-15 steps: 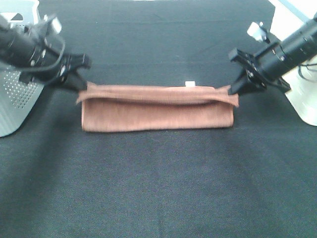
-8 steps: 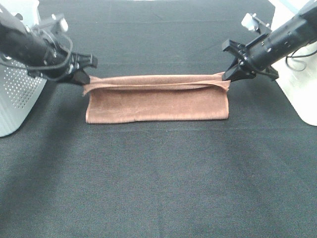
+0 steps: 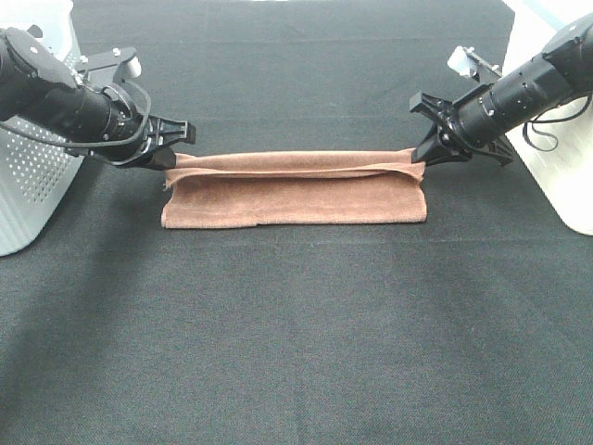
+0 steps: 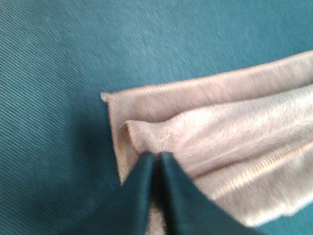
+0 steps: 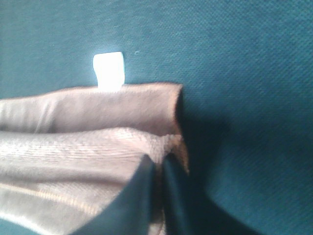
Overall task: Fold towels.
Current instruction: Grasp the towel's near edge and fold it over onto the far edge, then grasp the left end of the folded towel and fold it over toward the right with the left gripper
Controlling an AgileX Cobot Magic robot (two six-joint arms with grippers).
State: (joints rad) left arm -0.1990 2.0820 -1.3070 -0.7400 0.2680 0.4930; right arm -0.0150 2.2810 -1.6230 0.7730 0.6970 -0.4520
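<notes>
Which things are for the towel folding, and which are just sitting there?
For the job: towel, left gripper, right gripper, each pinching a towel end.
Just sitting there: perforated white box on the left, white object on the right.

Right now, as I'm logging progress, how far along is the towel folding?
Done: the reddish-brown towel lies folded into a long narrow strip on the black tabletop. In hand: the left gripper and right gripper each pinch one end of its raised top layer. Left, likely: lay that layer flat, then fold the strip shorter.
</notes>
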